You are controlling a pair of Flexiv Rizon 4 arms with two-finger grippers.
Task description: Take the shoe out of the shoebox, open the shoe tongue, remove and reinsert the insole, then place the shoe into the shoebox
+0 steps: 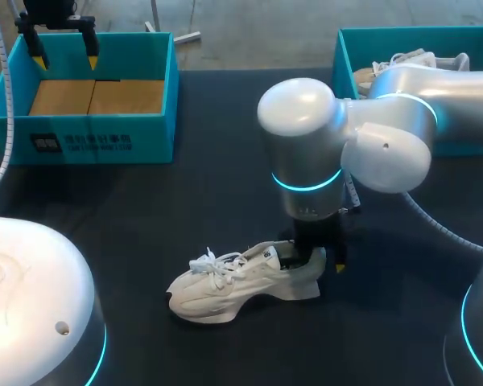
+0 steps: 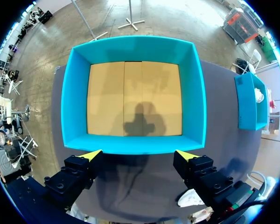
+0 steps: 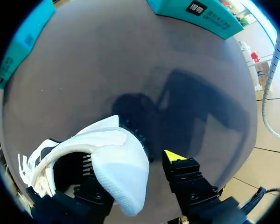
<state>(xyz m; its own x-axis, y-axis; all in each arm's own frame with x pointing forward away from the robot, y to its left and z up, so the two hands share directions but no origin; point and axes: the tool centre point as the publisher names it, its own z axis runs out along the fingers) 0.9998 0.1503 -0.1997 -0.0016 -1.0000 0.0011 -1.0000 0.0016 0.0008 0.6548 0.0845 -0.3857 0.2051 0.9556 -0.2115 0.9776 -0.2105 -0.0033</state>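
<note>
Head view: right gripper (image 1: 316,261) astride the heel of the white shoe (image 1: 233,285)

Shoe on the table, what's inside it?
One finger of the right gripper pokes into the heel opening of the white shoe; the other is outside. The finger and the heel wall cover the insole, so it cannot be seen.

L arm up high, L gripper (image 2: 139,155) aimed straight down, fingers wide apart. R arm bent low, wrist vertical, R gripper (image 1: 315,259) fingers spread; one yellow tip (image 3: 174,156) visible.
</note>
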